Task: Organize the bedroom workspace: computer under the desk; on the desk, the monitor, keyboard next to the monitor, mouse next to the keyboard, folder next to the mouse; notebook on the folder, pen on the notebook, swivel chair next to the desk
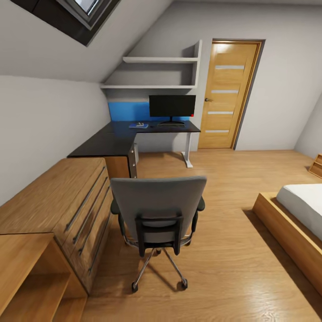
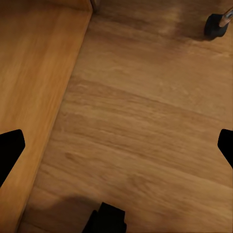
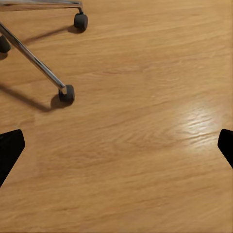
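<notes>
Left gripper [image 2: 116, 145] spread wide over bare floor [image 2: 145, 136], holding nothing, right gripper [image 3: 116, 145] likewise wide and empty, swivel chair [image 1: 157, 210] lower centre, monitor [image 1: 172, 106] on desk [image 1: 116, 139] upper centre.

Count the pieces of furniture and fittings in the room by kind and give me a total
Swivel chair: 1
Desk: 1
Wooden drawer cabinet: 1
Bed: 1
Wall shelves: 2
Door: 1
Open wooden shelf unit: 1
Small wooden unit: 1
Roof window: 1
Total: 10

Both grippers' fingers [image 2: 10, 148] spread wide.
</notes>
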`<state>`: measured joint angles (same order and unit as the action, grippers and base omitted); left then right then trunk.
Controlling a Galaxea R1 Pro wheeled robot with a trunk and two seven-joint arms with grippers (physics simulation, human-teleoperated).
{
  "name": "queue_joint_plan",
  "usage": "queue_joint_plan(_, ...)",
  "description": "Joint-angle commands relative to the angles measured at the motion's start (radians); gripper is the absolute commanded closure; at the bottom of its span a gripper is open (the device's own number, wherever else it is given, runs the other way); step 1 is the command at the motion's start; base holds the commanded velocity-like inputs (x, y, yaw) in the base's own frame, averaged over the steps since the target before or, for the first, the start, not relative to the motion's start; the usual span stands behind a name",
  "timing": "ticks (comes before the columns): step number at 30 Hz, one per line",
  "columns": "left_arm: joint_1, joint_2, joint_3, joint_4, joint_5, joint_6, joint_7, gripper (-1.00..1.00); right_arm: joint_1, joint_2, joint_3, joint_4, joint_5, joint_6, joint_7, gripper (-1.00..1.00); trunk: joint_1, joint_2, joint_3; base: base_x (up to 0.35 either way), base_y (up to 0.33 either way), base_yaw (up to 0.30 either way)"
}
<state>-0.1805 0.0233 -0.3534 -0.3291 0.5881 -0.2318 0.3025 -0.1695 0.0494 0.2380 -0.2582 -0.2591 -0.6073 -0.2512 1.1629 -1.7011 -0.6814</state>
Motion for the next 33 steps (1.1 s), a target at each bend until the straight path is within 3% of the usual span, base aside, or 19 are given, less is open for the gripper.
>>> queue_joint_plan(1, -0.001, 0.001, -0.009, -0.001, 0.008, -0.003, 0.006, -1.00, -0.001, 0.000, 0.008, 0.000, -0.008, -0.003, -0.005, -1.00, 0.004, -0.008, -0.004, 0.000, 0.000, 0.000)
queue_joint_plan(8, -0.001, -0.009, -0.008, 0.032, 0.009, 0.004, -0.002, -1.00, -0.001, -0.002, 0.006, -0.006, -0.007, 0.000, -0.006, -1.00, 0.031, -0.057, -0.026, 0.000, 0.000, 0.000)
queue_joint_plan(10, -0.002, -0.035, -0.009, 0.031, 0.004, 0.005, -0.002, -1.00, -0.002, -0.003, 0.006, -0.022, -0.007, -0.005, -0.005, -1.00, 0.038, -0.071, -0.032, 0.000, 0.000, 0.000)
queue_joint_plan(11, -0.014, -0.099, -0.011, -0.147, -0.050, 0.059, 0.007, -1.00, -0.092, -0.004, 0.005, -0.109, -0.008, 0.004, -0.011, -1.00, 0.042, -0.078, -0.035, 0.000, 0.000, 0.000)
queue_joint_plan(13, -0.040, -0.104, -0.011, -0.180, -0.089, 0.133, 0.010, -1.00, -0.135, -0.002, 0.004, -0.111, -0.008, 0.027, -0.012, -1.00, 0.050, -0.092, -0.042, 0.000, 0.000, 0.000)
queue_joint_plan(14, -0.083, -0.111, -0.010, -0.192, -0.108, 0.195, 0.011, -1.00, -0.188, -0.001, 0.005, -0.113, -0.007, 0.105, -0.012, -1.00, 0.054, -0.099, -0.045, 0.000, 0.000, 0.000)
queue_joint_plan(18, -0.207, -0.139, -0.010, -0.206, -0.133, 0.317, 0.012, -1.00, -0.336, 0.008, 0.009, -0.115, 0.010, 0.364, -0.011, -1.00, 0.069, -0.127, -0.057, 0.000, 0.000, 0.000)
queue_joint_plan(20, -0.255, -0.149, -0.010, -0.208, -0.137, 0.376, 0.011, -1.00, -0.384, 0.018, 0.010, -0.116, 0.042, 0.454, -0.011, -1.00, 0.077, -0.141, -0.064, 0.000, 0.000, 0.000)
queue_joint_plan(21, -0.296, -0.155, -0.010, -0.209, -0.140, 0.440, 0.011, -1.00, -0.417, 0.028, 0.010, -0.117, 0.085, 0.520, -0.011, -1.00, 0.081, -0.148, -0.067, 0.000, 0.000, 0.000)
queue_joint_plan(25, -0.358, -0.176, -0.010, -0.211, -0.144, 0.526, 0.011, -1.00, -0.463, 0.060, 0.010, -0.118, 0.173, 0.598, -0.007, -1.00, 0.096, -0.176, -0.079, 0.000, 0.000, 0.000)
queue_joint_plan(26, -0.362, -0.178, -0.010, -0.211, -0.144, 0.531, 0.011, -1.00, -0.470, 0.065, 0.010, -0.118, 0.179, 0.609, -0.006, -1.00, 0.100, -0.183, -0.082, 0.000, 0.000, 0.000)
queue_joint_plan(27, -0.380, -0.179, -0.010, -0.210, -0.144, 0.539, 0.009, -1.00, -0.482, 0.075, 0.011, -0.110, 0.186, 0.634, 0.059, -1.00, 0.104, -0.190, -0.086, 0.000, 0.000, 0.000)
queue_joint_plan(29, -0.384, -0.176, -0.008, -0.204, -0.143, 0.539, 0.008, -1.00, -0.483, 0.077, 0.012, -0.107, 0.187, 0.638, 0.092, -1.00, 0.111, -0.204, -0.092, 0.000, 0.000, 0.000)
queue_joint_plan(33, -0.388, -0.147, -0.005, -0.179, -0.143, 0.533, 0.002, -1.00, -0.484, 0.077, 0.011, -0.074, 0.188, 0.640, 0.137, -1.00, 0.127, -0.232, -0.104, 0.000, 0.000, 0.000)
